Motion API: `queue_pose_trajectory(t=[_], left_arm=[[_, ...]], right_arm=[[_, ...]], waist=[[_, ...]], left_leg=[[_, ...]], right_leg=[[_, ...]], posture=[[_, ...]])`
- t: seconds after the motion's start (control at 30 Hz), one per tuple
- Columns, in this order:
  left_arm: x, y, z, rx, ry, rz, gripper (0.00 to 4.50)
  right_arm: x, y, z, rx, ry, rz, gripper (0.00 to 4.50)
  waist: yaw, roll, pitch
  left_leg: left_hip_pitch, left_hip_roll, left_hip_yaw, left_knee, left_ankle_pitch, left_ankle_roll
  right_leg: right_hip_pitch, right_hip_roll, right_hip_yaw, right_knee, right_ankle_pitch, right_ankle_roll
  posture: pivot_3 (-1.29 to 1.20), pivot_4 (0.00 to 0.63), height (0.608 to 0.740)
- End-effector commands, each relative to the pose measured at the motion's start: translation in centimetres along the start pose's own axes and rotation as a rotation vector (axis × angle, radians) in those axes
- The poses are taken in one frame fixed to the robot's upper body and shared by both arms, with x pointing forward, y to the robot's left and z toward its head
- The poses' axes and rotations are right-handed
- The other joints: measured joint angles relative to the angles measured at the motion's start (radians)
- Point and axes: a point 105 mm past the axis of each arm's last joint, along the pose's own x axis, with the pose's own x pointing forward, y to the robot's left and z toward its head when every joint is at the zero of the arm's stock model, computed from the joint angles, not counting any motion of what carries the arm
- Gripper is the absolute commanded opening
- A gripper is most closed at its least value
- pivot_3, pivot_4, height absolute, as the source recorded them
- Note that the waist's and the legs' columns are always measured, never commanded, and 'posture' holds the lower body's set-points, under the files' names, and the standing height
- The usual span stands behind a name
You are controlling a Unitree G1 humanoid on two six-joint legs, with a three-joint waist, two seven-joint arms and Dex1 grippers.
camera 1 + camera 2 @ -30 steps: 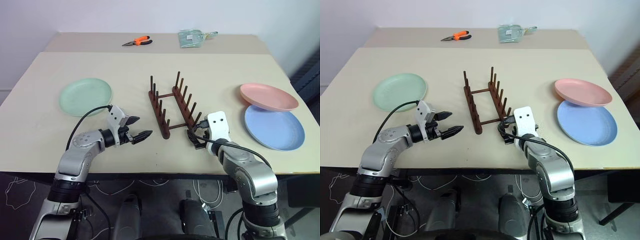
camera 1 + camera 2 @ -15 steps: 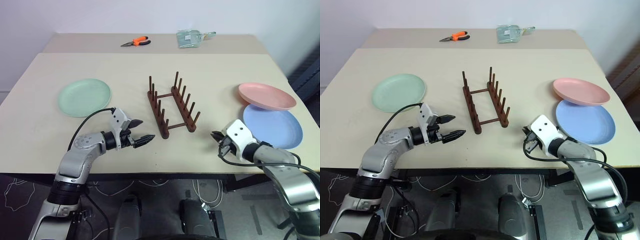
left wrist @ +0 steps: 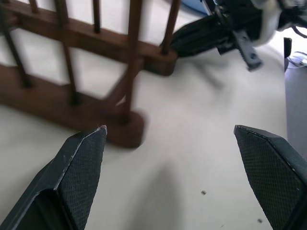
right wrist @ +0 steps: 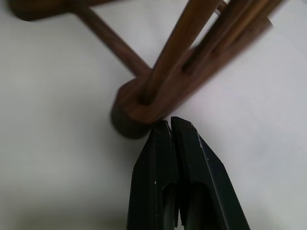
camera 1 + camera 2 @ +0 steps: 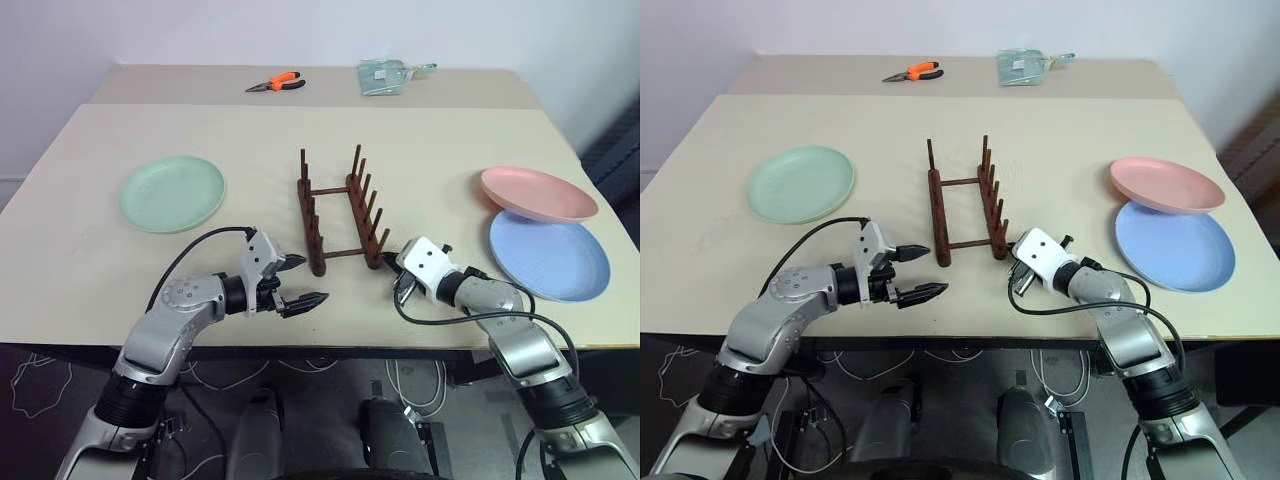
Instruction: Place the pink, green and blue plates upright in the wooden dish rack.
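The wooden dish rack (image 5: 335, 215) stands mid-table with nothing in it, its pegs upright. Far to its left the green plate (image 5: 172, 193) lies flat. At the right edge, the pink plate (image 5: 538, 193) rests tilted on the rim of the blue plate (image 5: 550, 255). My right gripper (image 4: 170, 122) is shut and holds nothing, its tips against the near end of the rack's right rail (image 4: 139, 115). My left gripper (image 5: 315, 280) is open and holds nothing, just short of the left rail's near end (image 3: 124, 129).
Orange-handled pliers (image 5: 275, 82) and a clear green dustpan lie on the far table, behind a seam. The table's near edge (image 5: 330, 345) runs just under both grippers. Bare tabletop lies between the rack and the plates on each side.
My right gripper shut, swung out to the right, and has come back to the rack's near right end. The rack's near end has shifted slightly left. My left gripper moved right, closer to the rack.
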Motion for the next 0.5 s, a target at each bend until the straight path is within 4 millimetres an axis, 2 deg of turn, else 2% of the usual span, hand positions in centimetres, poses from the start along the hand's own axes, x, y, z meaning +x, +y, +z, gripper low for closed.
queue_pose_trajectory(t=[0.03,0.17,0.3,0.4,0.5], left_arm=[[-0.1,-0.8,0.6,0.013,-0.017,-0.016,4.4],[-0.4,-0.5,0.2,0.012,0.003,0.006,4.4],[-0.6,0.5,-0.2,0.019,0.02,0.061,4.4],[-0.6,0.7,-0.5,0.031,0.035,0.071,4.4],[-0.4,1.0,-0.7,0.034,0.04,0.085,4.4]], right_arm=[[0.3,1.7,4.1,-0.006,-0.141,0.06,0.05],[1.7,3.5,6.5,0.032,-0.21,0.127,0.05],[3.4,4.8,7.2,0.04,-0.224,0.168,0.05],[4.0,4.9,7.5,0.014,-0.229,0.173,0.05],[3.2,4.2,7.5,0.002,-0.231,0.171,0.05]], waist=[[-0.002,0.0,0.0],[0.0,0.0,0.0],[0.004,0.0,0.0],[0.004,0.0,0.0],[0.004,0.0,0.0]], left_leg=[[0.0,0.0,0.0,0.0,0.0,0.0],[0.0,0.0,0.0,0.0,0.0,0.0],[0.0,0.0,0.0,0.0,0.0,0.0],[0.0,0.0,0.0,0.0,0.0,0.0],[0.0,0.0,0.0,0.0,0.0,0.0]], right_leg=[[0.0,0.0,0.0,0.0,0.0,0.0],[0.0,0.0,0.0,0.001,0.0,0.0],[0.0,0.0,0.0,0.0,0.0,0.0],[0.0,0.0,0.0,0.0,0.0,0.0],[0.0,0.0,0.0,0.0,0.0,0.0]], posture=[[0.0,0.15,0.74],[0.0,0.15,0.74],[0.0,0.15,0.74],[0.0,0.15,0.74],[0.0,0.15,0.74]])
